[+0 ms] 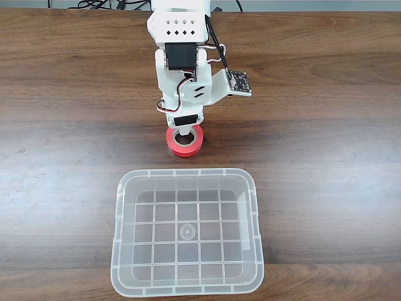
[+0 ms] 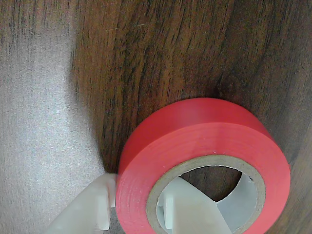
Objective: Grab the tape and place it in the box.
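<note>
The red-orange tape [image 1: 189,148] lies flat on the wooden table, just beyond the far rim of the clear plastic box [image 1: 253,190]. My white gripper [image 1: 184,133] comes straight down onto the roll. In the wrist view the tape [image 2: 195,131] is close up. One finger [image 2: 187,212] sits inside the beige core and the other finger [image 2: 95,207] presses the roll's outer left wall, so the gripper [image 2: 136,212] is shut on the tape's wall. The roll rests on the table. The box holds nothing.
The wooden table [image 1: 326,157] stretches bare to the left and right of the arm. A small circuit board [image 1: 240,82] sticks out on the arm's left side, and black cables [image 1: 100,5] run along the far edge.
</note>
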Available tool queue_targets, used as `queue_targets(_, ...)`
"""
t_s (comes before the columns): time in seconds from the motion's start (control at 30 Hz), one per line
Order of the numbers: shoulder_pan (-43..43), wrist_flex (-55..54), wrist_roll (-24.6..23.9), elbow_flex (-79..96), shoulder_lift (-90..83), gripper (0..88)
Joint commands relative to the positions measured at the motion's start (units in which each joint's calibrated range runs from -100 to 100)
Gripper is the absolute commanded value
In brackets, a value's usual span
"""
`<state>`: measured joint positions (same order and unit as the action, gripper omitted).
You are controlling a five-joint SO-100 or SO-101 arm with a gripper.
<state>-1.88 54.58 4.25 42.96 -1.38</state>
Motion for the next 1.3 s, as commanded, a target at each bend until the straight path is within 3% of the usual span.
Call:
queue_targets(0.0,-0.02,-0.30,0.12,-0.43,-4.09,5.7)
queue_targets(0.13,0.34,0.73,0.07,-1.30,-4.97,5.7)
queue_targets(0.5,0.42,16.66,-0.19,-15.76,-20.74,6.0)
queue_targets(1.0,0.63,19.05,-0.25,-18.47,-22.83,5.7)
queue_targets(1.27,0.27,25.73,-1.99,-41.78,-21.31,5.7)
